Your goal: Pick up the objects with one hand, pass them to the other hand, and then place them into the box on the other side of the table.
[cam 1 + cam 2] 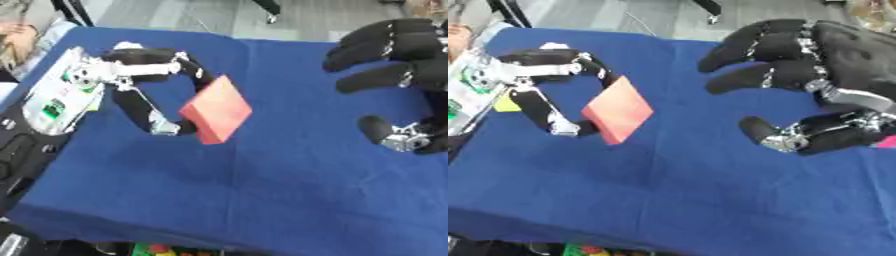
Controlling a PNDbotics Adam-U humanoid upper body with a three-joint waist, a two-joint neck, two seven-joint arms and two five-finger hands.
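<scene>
While the left robot hand [140, 95] pinches a roughly cube-shaped salmon-red block [216, 109] between thumb and curled fingers, the block hangs tilted above the desk [262, 190], left of centre. A smooth blue cloth covers the desk. The right robot hand [824, 85] hovers released, fingers spread, grasping nothing. Grey floor lies beyond.

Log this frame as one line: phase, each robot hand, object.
phase: handover pending | left robot hand: pinching red block, lifted over blue table | right robot hand: open, apart from block | box: not visible
</scene>
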